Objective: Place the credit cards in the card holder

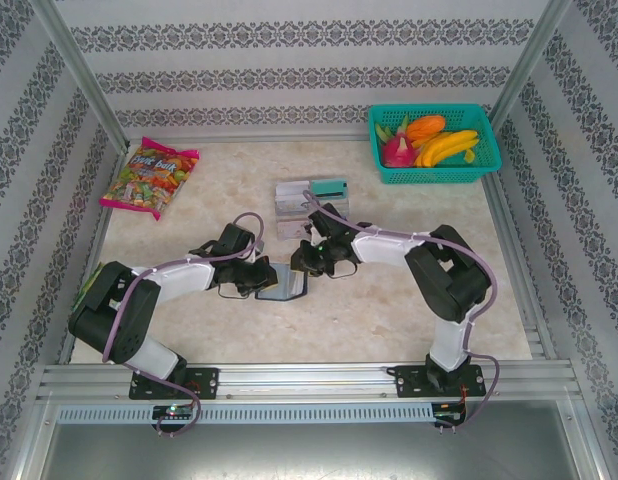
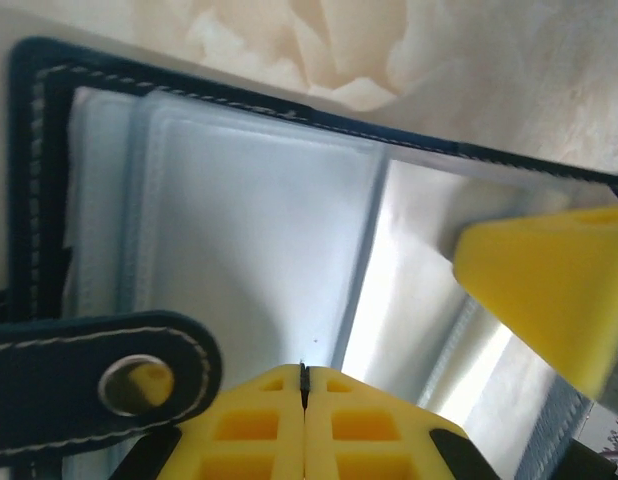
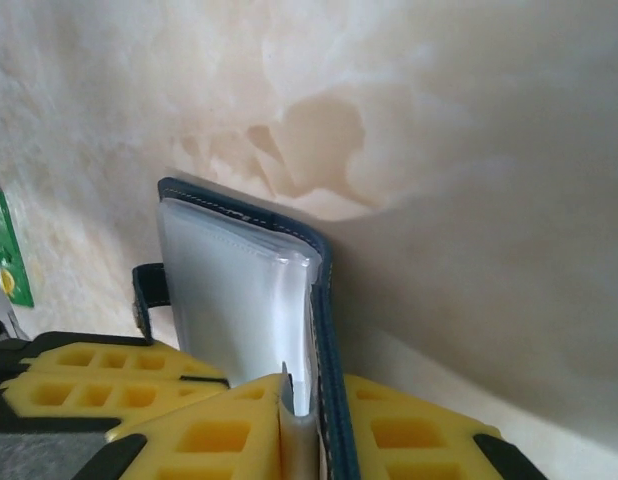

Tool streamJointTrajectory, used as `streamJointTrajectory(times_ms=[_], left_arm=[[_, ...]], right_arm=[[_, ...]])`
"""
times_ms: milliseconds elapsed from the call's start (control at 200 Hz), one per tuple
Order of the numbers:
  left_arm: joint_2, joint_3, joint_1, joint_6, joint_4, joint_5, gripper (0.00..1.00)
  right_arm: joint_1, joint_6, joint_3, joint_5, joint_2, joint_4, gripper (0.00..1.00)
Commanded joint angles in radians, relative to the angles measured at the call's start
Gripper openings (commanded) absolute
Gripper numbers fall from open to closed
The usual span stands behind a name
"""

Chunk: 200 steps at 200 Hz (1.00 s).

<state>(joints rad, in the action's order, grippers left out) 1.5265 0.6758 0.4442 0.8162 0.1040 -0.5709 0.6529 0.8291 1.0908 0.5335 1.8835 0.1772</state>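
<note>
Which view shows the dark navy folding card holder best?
The left wrist view: the card holder is open, its clear sleeves and navy snap tab close up. The right wrist view shows the holder edge-on; the top view shows it small.

I see card holder (image 1: 285, 283) mid-desk (image 1: 389, 320), open: dark navy, pale stitching, clear plastic sleeves (image 2: 249, 250) showing, snap tab (image 2: 99, 385) undone. Credit cards (image 1: 292, 196) well apart, farther back, in loose cluster: white-grey ones, teal card (image 1: 331, 188) at right.
</note>
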Motion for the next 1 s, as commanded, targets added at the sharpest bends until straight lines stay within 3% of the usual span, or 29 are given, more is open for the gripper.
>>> streamJointTrajectory(times_ms=[0, 120, 320, 754, 994], left_arm=[[-0.031, 0.033, 0.005, -0.025, 0.042, 0.025, 0.08], [-0.047, 0.057, 0.006, -0.037, 0.075, 0.042, 0.08], [-0.067, 0.102, 0.007, -0.047, 0.120, 0.065, 0.09], [-0.013, 0.208, -0.009, -0.085, 0.167, 0.086, 0.11], [0.021, 0.261, -0.048, -0.076, 0.170, 0.099, 0.11]], right_arm=[[-0.023, -0.193, 0.049, 0.088, 0.037, 0.070, 0.20], [-0.022, -0.285, 0.098, 0.048, 0.036, 0.155, 0.29], [-0.033, -0.292, 0.102, 0.031, -0.076, 0.185, 0.42], [-0.157, -0.437, 0.093, -0.167, -0.290, 0.272, 0.46], [-0.169, -0.671, 0.245, -0.393, -0.222, 0.339, 0.49]])
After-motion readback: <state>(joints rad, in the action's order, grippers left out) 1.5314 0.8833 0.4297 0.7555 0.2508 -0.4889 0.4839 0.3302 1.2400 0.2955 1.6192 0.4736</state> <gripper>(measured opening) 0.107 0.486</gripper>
